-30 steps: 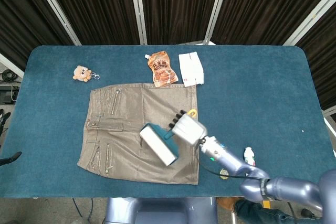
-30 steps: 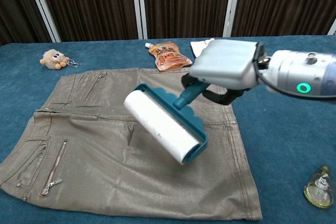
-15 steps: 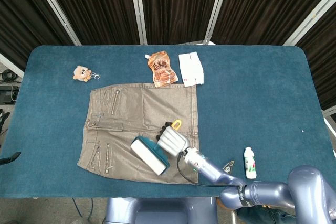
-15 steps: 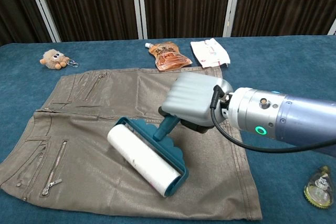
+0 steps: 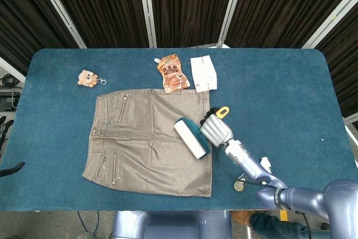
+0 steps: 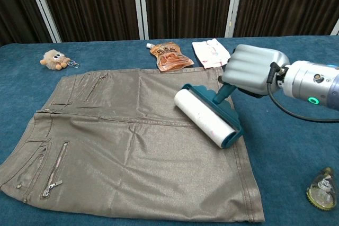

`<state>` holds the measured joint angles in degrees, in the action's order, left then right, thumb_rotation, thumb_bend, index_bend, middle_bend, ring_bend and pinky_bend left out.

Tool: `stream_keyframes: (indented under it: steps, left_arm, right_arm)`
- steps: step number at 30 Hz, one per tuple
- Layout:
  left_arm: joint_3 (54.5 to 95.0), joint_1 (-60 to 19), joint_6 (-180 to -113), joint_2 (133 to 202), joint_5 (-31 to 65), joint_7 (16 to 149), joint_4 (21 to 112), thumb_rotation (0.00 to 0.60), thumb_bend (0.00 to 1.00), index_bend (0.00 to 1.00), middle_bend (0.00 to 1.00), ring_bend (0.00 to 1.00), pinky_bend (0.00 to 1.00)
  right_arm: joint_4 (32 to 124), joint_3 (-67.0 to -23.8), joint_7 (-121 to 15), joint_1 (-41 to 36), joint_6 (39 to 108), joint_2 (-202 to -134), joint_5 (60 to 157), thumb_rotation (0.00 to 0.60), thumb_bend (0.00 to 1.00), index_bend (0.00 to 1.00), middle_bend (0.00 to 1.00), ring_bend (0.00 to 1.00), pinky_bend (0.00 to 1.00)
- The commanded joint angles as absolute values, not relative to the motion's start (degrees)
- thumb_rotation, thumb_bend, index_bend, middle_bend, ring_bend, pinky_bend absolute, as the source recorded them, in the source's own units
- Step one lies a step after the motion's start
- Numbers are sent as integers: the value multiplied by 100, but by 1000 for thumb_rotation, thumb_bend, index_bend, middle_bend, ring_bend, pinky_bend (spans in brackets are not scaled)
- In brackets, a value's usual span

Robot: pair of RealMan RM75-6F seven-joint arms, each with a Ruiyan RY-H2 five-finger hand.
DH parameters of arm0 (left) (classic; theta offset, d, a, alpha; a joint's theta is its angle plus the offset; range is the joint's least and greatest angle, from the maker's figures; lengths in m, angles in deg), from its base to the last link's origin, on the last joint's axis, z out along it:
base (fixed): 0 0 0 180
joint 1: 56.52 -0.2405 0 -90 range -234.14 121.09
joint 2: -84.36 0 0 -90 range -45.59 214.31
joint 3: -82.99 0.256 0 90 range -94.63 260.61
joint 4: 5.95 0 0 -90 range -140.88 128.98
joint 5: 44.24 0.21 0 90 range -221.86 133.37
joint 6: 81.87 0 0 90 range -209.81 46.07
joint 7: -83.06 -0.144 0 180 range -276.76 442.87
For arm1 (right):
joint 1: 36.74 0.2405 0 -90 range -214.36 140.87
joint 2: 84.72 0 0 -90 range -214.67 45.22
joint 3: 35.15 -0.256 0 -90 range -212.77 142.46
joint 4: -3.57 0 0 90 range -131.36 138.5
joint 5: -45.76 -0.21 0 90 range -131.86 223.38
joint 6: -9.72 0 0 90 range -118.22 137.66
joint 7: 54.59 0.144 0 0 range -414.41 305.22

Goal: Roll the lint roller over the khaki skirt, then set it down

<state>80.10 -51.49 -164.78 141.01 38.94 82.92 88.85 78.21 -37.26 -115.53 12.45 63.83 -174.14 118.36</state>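
I'm looking down from the head view at the skirt (image 5: 148, 141), which is lying flat on the blue table (image 5: 279, 99), waistband toward my left and hem toward my right. Nearest my side, just off the skirt's lower right corner, a small clear trinket (image 6: 321, 188) is sitting on the cloth, and a small white bottle (image 5: 265, 164) is showing partly behind my right forearm.

My right hand (image 6: 255, 70) is gripping the roller (image 6: 207, 116) by its teal handle, fingers wrapped closed around it; the handle's yellow end loop (image 5: 223, 111) is sticking out past the hand in the head view. The white drum is angling across the skirt's right edge, about halfway along that edge. In the chest view the drum's lower end is reaching the fabric's border, with the teal frame on the side away from the zips. I can't tell for sure whether the drum is pressing the fabric or riding just above it.

My left hand's black fingers are appearing at the left edge of the head view.

Farther out, beyond the skirt's top edge, a brown pouch (image 5: 172, 74) is lying with its spout pointing away from me, and a white packet (image 5: 203, 73) is lying just beside it to the right. Well off to the left, near the skirt's far corner, a small plush toy (image 5: 86, 78) with a keyring is resting on the table.
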Motion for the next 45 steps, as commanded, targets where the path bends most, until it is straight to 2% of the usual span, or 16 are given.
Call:
stream_keyframes:
  steps: [1, 9, 17, 28, 34, 45]
  left_arm:
    - [8012, -5141, -16472, 14108, 3902, 8276, 8894, 600, 37, 0, 0, 0, 0]
    - [8013, -5111, -16436, 14121, 3902, 8237, 8899, 600, 38, 0, 0, 0, 0]
    - [8011, -5121, -16446, 14114, 3873, 8279, 8871, 600, 38, 0, 0, 0, 0]
    - [7982, -5137, -16435, 14074, 3783, 8430, 8789, 600, 38, 0, 0, 0, 0]
    - [7998, -5149, -16449, 14056, 3813, 8469, 8781, 600, 38, 0, 0, 0, 0]
    - [8022, -5154, -16511, 14049, 3921, 8397, 8889, 600, 39, 0, 0, 0, 0]
  right_arm:
    - [7794, -3703, -11517, 1216, 6386, -17358, 11834, 600, 907, 493, 505, 391, 397]
    - [8362, -3663, -11529, 1298, 6310, -17445, 11991, 600, 906, 495, 505, 391, 396]
    - [8925, -3692, -11960, 1489, 6182, -17899, 11939, 600, 908, 499, 505, 394, 398]
    - [9049, -3838, -12732, 1714, 6188, -18520, 11488, 600, 913, 499, 505, 395, 398]
    - [8882, -3774, -12757, 1633, 6320, -18285, 11304, 600, 913, 501, 505, 395, 398]
    - [8296, -3457, -12122, 1260, 6462, -17342, 11311, 600, 913, 500, 505, 395, 399]
